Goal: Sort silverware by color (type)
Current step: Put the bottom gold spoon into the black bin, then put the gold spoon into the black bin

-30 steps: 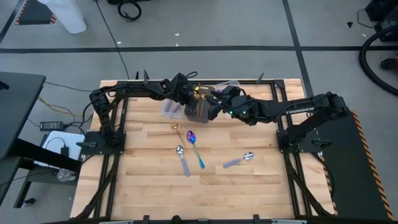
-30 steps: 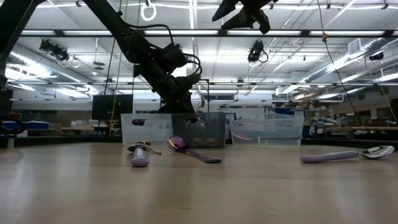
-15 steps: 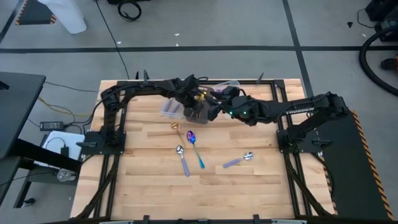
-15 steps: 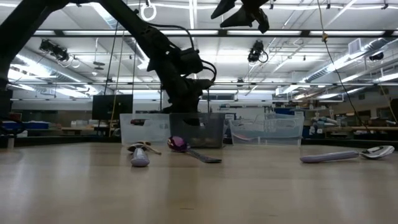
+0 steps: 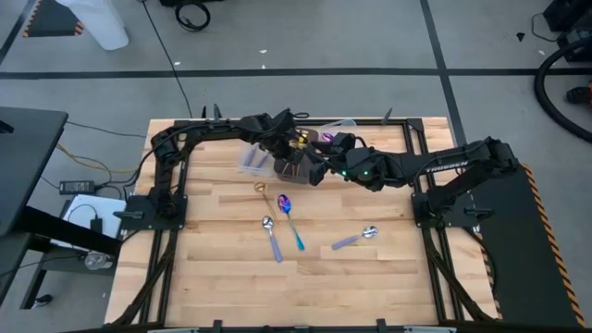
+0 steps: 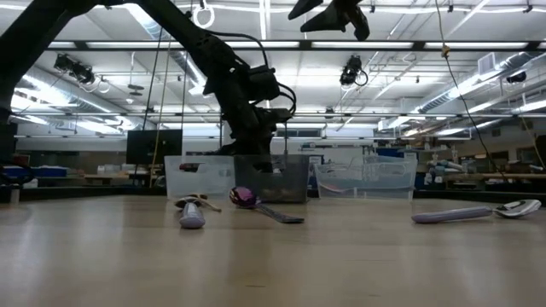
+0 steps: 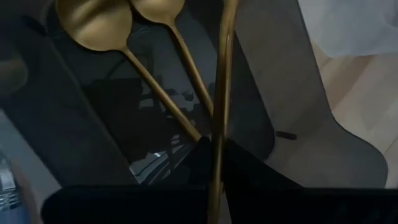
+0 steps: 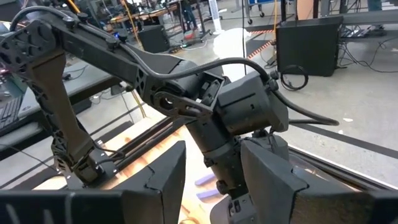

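Wooden table: I hold left gripper clamped on a gold spoon over the dark bin for sorting; right gripper empty, jaws apart.

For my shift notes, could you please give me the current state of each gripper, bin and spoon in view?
Left gripper: shut on a gold spoon, over the dark bin.
Right gripper: open, empty, high above the bins.
Dark bin: upright, two gold spoons inside.
Clear bin: upright.
Four spoons on the table: lying flat, unsorted.
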You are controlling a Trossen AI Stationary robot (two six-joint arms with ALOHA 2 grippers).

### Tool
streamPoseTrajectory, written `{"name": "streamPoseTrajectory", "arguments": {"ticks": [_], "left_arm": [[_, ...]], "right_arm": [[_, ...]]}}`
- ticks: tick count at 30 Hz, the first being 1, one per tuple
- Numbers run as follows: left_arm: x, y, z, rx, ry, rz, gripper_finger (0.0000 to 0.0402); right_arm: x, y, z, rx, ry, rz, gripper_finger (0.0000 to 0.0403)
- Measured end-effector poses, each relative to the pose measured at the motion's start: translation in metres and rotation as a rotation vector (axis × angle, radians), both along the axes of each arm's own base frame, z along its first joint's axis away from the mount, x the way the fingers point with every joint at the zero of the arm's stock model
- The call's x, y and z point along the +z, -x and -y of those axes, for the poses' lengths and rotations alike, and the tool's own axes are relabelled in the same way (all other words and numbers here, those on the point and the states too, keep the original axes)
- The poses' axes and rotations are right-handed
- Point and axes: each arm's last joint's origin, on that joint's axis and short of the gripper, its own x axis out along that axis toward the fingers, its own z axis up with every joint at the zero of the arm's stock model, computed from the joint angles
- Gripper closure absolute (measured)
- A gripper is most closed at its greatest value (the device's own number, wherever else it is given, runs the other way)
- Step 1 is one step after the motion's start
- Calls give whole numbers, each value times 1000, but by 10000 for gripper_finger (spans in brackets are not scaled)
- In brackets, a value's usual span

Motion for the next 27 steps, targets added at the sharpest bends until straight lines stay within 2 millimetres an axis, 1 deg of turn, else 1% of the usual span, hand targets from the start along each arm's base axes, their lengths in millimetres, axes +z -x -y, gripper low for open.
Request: {"name": "streamPoseTrajectory", "arguments": {"ticks": [7,13,19,24,27], "left_arm": [[-6,-1,0,0,8,-16,368],[-6,-2,1,24,0,-22,328],[-6,-3,1,26,1,-19,290],[-3,-2,2,27,-11,-18,274],[6,-2,5,38,-56,-12,272]], "right_arm": [[0,0,-6,17,5,-3,245],[0,0,-11,35,4,-3,245],[0,0,-12,29,-27,19,245],[-2,1,-12,20,-60,24,245],[-3,1,-12,15,-76,29,245]]}}
